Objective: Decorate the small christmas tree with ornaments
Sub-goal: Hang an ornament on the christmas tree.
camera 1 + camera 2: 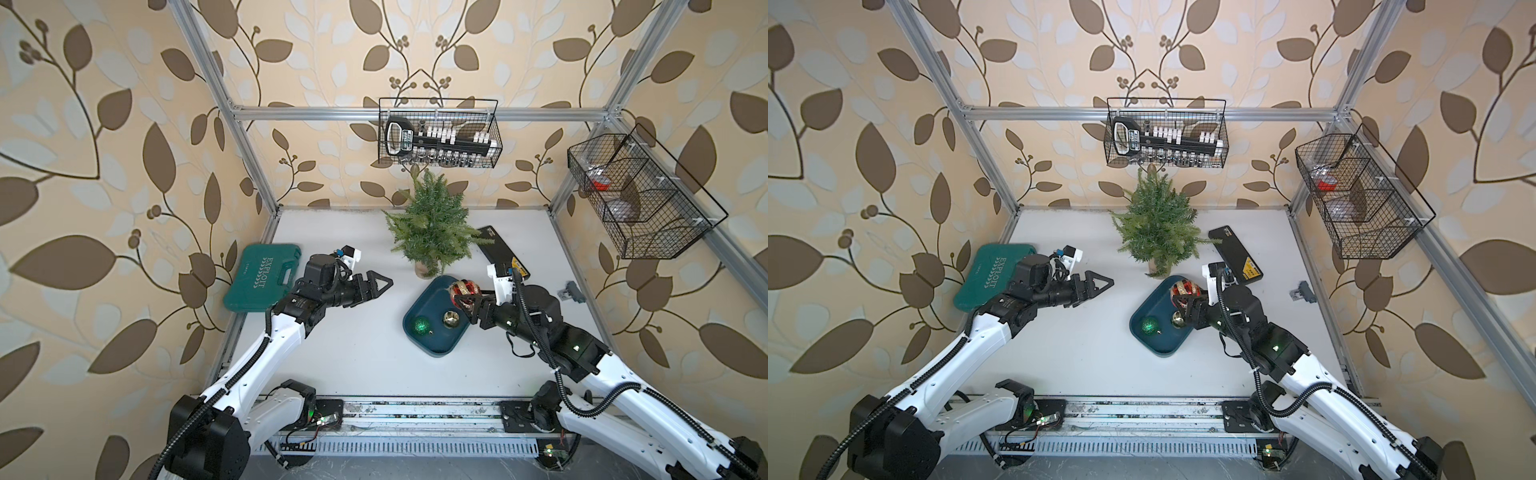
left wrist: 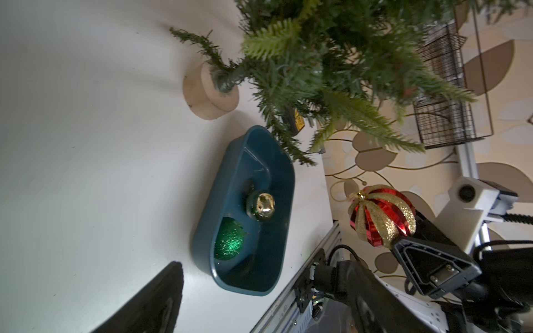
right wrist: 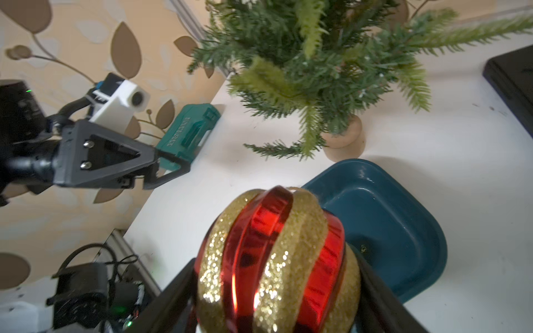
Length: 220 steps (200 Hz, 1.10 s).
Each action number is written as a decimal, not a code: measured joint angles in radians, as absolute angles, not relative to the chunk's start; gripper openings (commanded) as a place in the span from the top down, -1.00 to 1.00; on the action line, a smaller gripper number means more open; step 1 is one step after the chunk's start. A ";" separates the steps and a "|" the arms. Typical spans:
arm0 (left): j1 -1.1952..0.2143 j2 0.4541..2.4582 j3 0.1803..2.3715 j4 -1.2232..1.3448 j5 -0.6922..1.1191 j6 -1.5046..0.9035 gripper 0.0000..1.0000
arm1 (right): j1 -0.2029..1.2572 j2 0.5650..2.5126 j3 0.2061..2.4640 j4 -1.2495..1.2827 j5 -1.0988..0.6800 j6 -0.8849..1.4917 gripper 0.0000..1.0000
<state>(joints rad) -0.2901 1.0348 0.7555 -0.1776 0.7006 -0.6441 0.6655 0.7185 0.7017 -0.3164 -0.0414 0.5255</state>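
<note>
Tabletop (image 1: pixel 340 340), plain white, carries a small tree (image 1: pixel 430 232) that stands upright in the upper middle of both top views. Its round beige base sits just above the upper end of a dark teal tray (image 1: pixel 436 355). The tray lies slanted at centre right, near the base; the left wrist view shows a strip of bare table between them. Two ornaments rest inside it: a glittery green ball (image 1: pixel 422 325) toward the lower left end and a shiny gold ball (image 1: pixel 450 319) just to its right, the two apart. The right gripper (image 1: pixel 466 300) reaches in from the lower right and is clamped on a red-and-gold ball (image 3: pixel 277 259), with one finger on each side of it in the right wrist view. That ball hangs over the tray's upper right part, lifted off the tray floor, beside the tree's branches and clear of them. The left gripper (image 1: pixel 380 284) hovers at centre left over bare table and points right, well apart from the tree and tray; its fingers stand parted with nothing between them. A green case (image 1: pixel 262 278) lies flat at the left edge of the table, and a flat black case (image 1: pixel 503 249) lies right of the tree. One wire basket (image 1: pixel 440 133) hangs at top centre, and a second basket (image 1: pixel 640 195) hangs at upper right.
</note>
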 measured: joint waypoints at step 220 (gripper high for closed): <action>-0.498 1.132 1.097 -0.012 0.820 -0.773 -0.30 | 0.476 0.911 1.165 -0.365 -0.319 0.506 -0.26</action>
<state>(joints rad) -0.4976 1.1316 1.0973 -0.0120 0.8204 -0.7734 0.4755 0.9112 1.1652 -0.3649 -0.3187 0.5064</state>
